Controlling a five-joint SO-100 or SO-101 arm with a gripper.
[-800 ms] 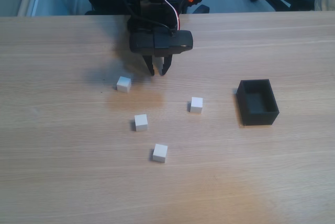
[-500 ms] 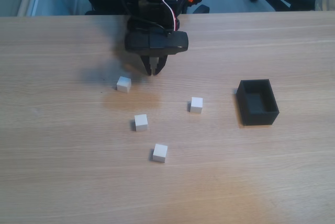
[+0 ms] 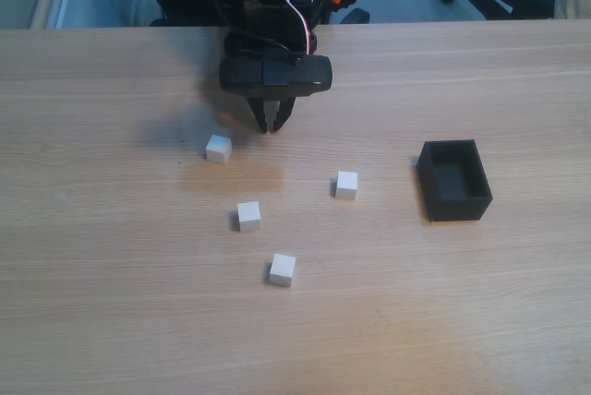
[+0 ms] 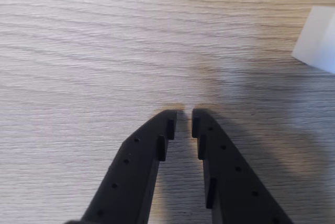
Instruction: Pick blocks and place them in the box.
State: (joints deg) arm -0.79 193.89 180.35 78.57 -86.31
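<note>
Our tool [image 3: 271,127] hangs over the far part of the tabletop [image 3: 111,303] with its jaws nearly together, only a thin slit between the tips, and nothing held. In the wrist view the tool [image 4: 183,120] points at bare wood, with a white block [image 4: 318,40] off at the right edge.

In the fixed view we count four white blocks, all on the tabletop: the nearest block [image 3: 218,148] sits just to the left of the tool, a second block [image 3: 248,216] and a third block [image 3: 283,269] lie closer to the camera, and a fourth block [image 3: 346,185] lies toward the black box [image 3: 454,180], which looks empty.

We judge the blocks light and rigid, with flat, possibly smooth faces. We would open the jaws wider than a block, square them to two opposite faces, and close at mid-height so it cannot twist out.
</note>
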